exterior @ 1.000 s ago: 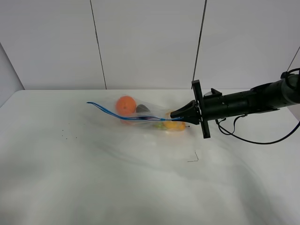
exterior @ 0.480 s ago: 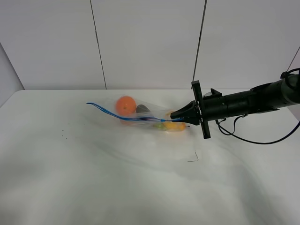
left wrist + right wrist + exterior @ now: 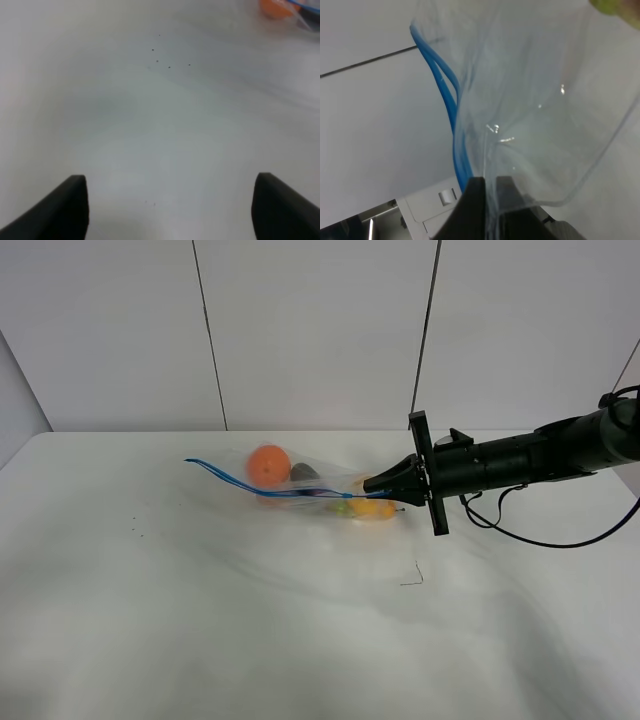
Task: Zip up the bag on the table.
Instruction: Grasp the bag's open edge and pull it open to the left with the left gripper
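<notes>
The clear bag [image 3: 310,485] lies at the back middle of the white table [image 3: 250,620], with an orange fruit [image 3: 268,465], a dark item and a yellow item [image 3: 372,507] showing inside. Its blue seal strip [image 3: 240,483] runs from the raised left end to my right gripper [image 3: 372,486], which is shut on the bag's right end. In the right wrist view the fingers [image 3: 475,205] pinch the plastic beside the blue strip [image 3: 451,105], whose two lines are parted further along. My left gripper [image 3: 170,210] is open over bare table, far from the bag; the left arm does not show in the exterior view.
A white panelled wall [image 3: 320,330] stands behind the table. The right arm [image 3: 530,460] reaches in from the right edge with a black cable [image 3: 540,535] hanging to the table. Small dark specks [image 3: 140,530] lie at the left, and a thin mark [image 3: 412,575] lies near the middle.
</notes>
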Available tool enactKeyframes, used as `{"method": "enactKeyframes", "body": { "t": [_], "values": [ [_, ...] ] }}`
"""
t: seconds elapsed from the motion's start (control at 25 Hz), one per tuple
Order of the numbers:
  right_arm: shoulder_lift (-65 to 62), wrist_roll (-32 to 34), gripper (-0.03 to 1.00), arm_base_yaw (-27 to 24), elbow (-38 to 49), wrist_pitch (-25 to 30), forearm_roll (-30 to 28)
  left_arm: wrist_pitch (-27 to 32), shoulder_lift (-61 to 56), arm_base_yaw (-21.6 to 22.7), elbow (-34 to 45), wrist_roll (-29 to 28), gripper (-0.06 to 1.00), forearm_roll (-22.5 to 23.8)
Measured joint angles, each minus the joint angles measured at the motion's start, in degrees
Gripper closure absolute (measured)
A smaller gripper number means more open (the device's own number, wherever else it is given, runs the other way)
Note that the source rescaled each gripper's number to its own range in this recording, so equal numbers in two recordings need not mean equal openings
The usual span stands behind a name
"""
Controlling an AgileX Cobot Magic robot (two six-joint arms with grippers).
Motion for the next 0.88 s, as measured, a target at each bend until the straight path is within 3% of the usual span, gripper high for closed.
{"method": "enactKeyframes", "body": {
  "t": [0.32, 0.52, 0.68, 0.84, 0.88],
  "values": [
    [0.0, 0.0, 0.97, 0.0, 0.0, 0.0, 0.0, -7.6, 26.4, 0.0, -11.3, 1.0, -0.06, -0.3],
    [0.0, -0.1, 0.97, 0.0, 0.0, 0.0, 0.0, -12.5, 37.1, 0.0, -12.9, 1.3, -0.06, -5.2],
    [0.0, -0.1, 0.97, 0.0, 0.0, 0.0, 0.0, -12.7, 46.1, 0.0, -13.1, 3.4, -0.06, -19.2],
    [0.0, -0.1, 0.97, 0.0, 0.0, 0.0, 0.0, -11.9, 53.1, 0.0, -13.1, 8.6, -0.06, -36.4],
    [0.0, -0.1, 0.97, 0.0, 0.0, 0.0, 0.0, -11.9, 55.4, 0.0, -13.1, 10.6, -0.06, -43.8]
  ]
}}
